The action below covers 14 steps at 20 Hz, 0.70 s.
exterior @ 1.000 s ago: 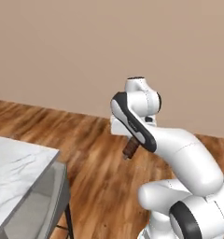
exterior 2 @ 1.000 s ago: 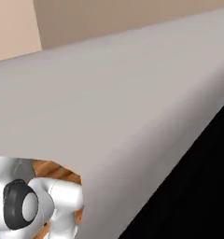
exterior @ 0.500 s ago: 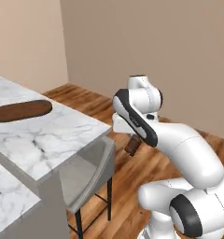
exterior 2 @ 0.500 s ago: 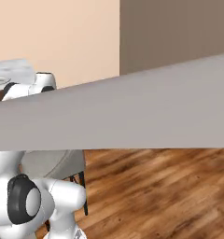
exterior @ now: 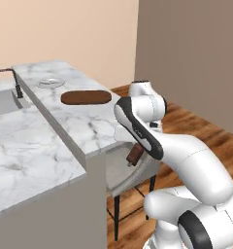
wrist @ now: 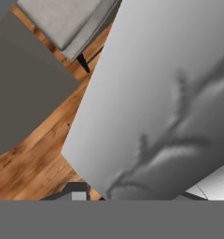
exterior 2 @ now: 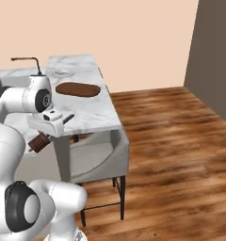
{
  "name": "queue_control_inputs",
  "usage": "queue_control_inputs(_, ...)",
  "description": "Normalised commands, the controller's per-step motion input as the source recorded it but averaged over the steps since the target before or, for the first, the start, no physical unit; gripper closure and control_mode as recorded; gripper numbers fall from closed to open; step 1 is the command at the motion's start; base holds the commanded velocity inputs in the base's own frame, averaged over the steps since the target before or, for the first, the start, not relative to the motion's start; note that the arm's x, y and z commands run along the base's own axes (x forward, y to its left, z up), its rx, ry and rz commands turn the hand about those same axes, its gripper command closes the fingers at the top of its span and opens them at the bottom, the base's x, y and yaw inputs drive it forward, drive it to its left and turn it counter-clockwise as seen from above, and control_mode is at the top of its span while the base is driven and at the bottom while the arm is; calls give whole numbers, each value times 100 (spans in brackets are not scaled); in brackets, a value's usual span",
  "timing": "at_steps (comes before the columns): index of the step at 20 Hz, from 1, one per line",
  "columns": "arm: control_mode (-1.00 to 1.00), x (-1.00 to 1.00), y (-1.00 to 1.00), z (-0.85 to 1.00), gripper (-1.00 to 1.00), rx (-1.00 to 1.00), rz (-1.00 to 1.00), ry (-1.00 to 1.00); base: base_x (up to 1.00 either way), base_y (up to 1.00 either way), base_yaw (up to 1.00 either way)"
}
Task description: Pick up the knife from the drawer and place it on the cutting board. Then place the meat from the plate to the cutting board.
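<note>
My gripper (exterior: 137, 149) hangs beside the near corner of the marble counter (exterior: 84, 129), shut on the knife (exterior: 134, 155), whose reddish-brown handle pokes out below the hand. From the right base view the knife (exterior 2: 39, 140) and gripper (exterior 2: 45, 133) sit just in front of the counter's edge. The oval dark brown cutting board (exterior: 86, 97) lies flat further along the counter, also seen as the cutting board (exterior 2: 78, 89). Behind it stands the small pale plate (exterior: 51, 82), the plate (exterior 2: 62, 73); the meat on it is too small to make out. The drawer is out of view.
A grey chair (exterior 2: 101, 155) is tucked under the counter end, right below my hand, the same chair (exterior: 130, 171). A sink with a dark faucet (exterior: 15, 81) lies at the far left. Open wood floor (exterior 2: 171, 141) spreads to the right, up to a brown wall.
The whole picture has shifted because the base has driven and turned; the counter with board and plate now stands in front. The arm keeps its pose with the knife held.
</note>
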Motion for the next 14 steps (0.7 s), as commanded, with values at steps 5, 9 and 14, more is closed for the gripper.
queue_control_inputs(5, 100, 0, 0, 0, 100, 0, 0, 0, -17, -100, 28)
queue_control_inputs(9, 100, 0, 0, 0, 100, 0, 0, 0, 47, -87, 8)
queue_control_inputs(14, 100, 0, 0, 0, 100, 0, 0, 0, 100, 3, -17)
